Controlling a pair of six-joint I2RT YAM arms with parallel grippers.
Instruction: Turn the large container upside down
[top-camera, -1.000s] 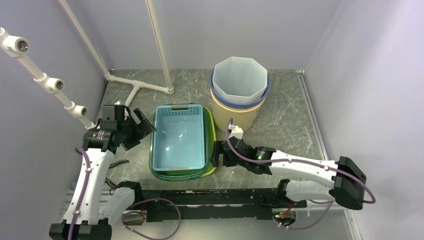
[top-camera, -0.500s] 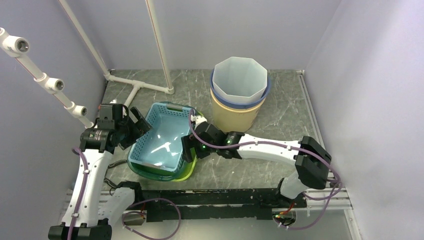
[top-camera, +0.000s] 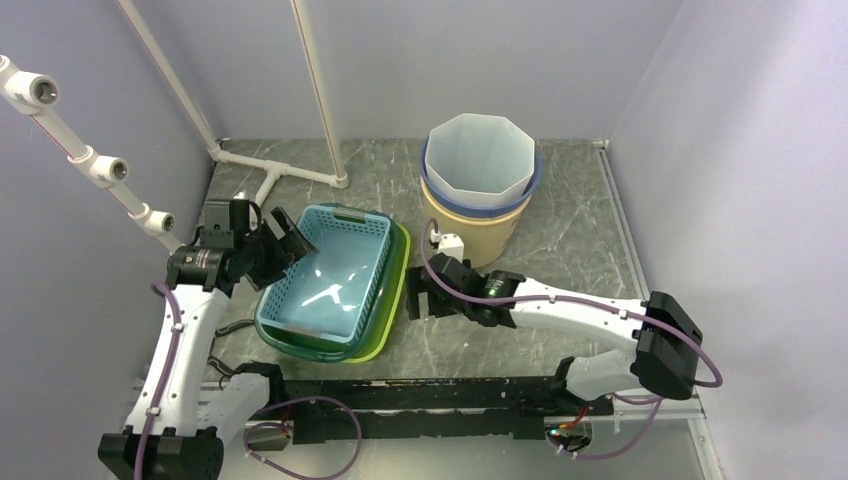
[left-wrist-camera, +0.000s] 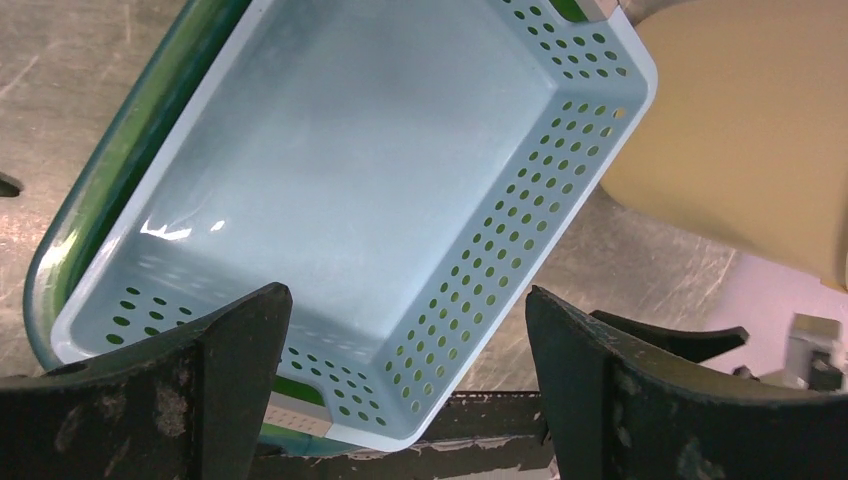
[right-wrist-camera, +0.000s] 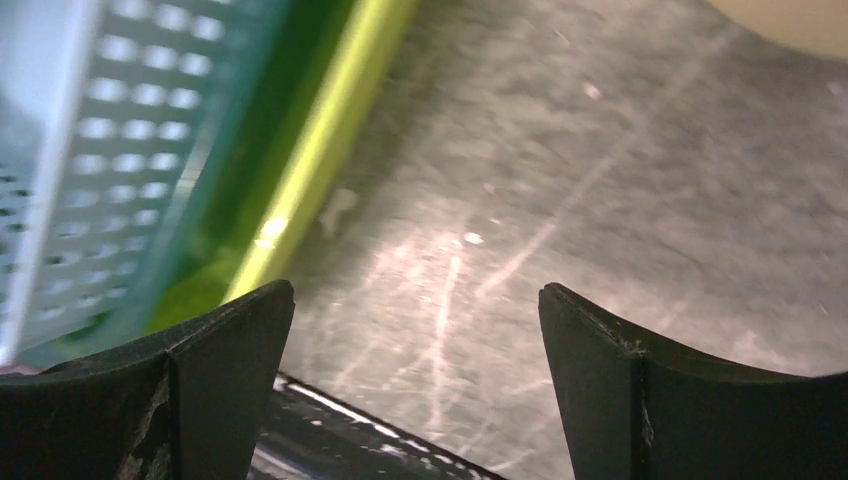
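Glossy light-blue perforated plastic rectangular basket (top-camera: 325, 285) nested in dark-green basket (top-camera: 300, 347) and lime-green basket (top-camera: 391, 298), upright, skewed on grey marbled tabletop (top-camera: 575, 235), left of smooth beige round bucket (top-camera: 482, 236) with white faceted liner (top-camera: 478, 160). Left gripper (top-camera: 283, 238) spread wide over blue basket's left rim. Right gripper (top-camera: 418, 298) spread wide over bare table beside lime rim, holding nothing

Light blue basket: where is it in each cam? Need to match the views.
Top external: light blue basket sits left of centre, nested in the green bins.
Left wrist: it fills most of the frame.
Right wrist: only a strip of its perforated wall shows, at the left edge.
Shared landmark: the beige bucket, at upper right in left wrist and in the top right corner in right wrist.
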